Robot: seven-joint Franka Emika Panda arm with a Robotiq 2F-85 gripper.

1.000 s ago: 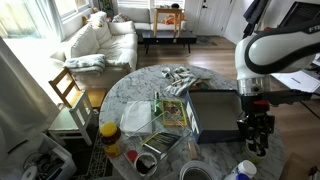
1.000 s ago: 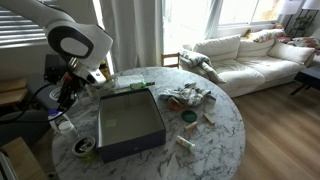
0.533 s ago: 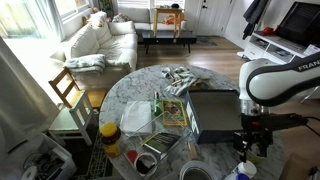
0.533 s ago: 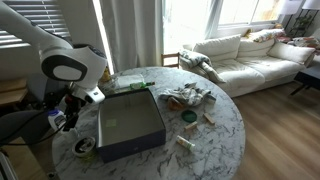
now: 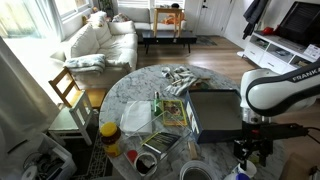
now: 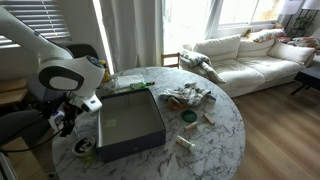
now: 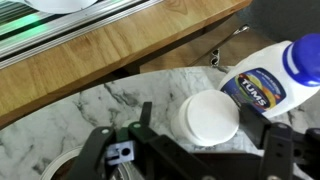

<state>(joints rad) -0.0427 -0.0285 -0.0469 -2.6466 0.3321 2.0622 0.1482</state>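
White-capped bottle [image 7: 208, 118] stands low in the middle of the wrist view, between the jaws of the wide-open, empty gripper [image 7: 195, 145]. It is best to centre the jaws on its cap and avoid the standing Tums bottle [image 7: 275, 75] at right.

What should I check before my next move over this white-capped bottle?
1. Gripper open: ok, jaws stand wide apart in the wrist view.
2. White-capped bottle between the fingers: ok, neither seems to touch it.
3. Bottle upright: ok, its cap faces the camera.
4. Room beside it: not ok, the Tums bottle stands upright close beside the cap.
5. Gripper height over the cap: cannot tell.
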